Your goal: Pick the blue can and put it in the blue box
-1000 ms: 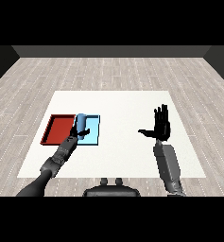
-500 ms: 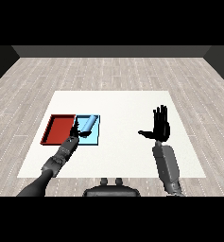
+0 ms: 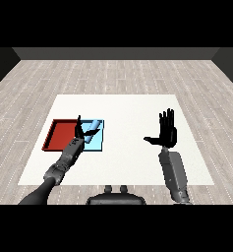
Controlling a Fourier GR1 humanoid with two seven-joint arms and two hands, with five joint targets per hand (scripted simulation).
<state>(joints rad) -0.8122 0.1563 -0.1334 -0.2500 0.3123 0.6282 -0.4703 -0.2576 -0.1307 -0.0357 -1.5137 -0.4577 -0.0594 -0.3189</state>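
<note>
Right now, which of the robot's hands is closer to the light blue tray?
The left hand. It hovers at the light blue tray beside the tilted pale blue cylindrical can. The right hand is raised well off to the tray's right.

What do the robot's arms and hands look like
Both forearms are grey and tube-shaped, built in segments with darker joints. Each ends in a black left hand or right hand with slim fingers and a thumb. No cables, sleeves or markings show.

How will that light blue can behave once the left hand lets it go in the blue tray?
The light blue cylindrical can looks tilted, so it may roll. The shallow light blue tray rim would probably stop it. The left hand is beside it; contact unclear.
</note>
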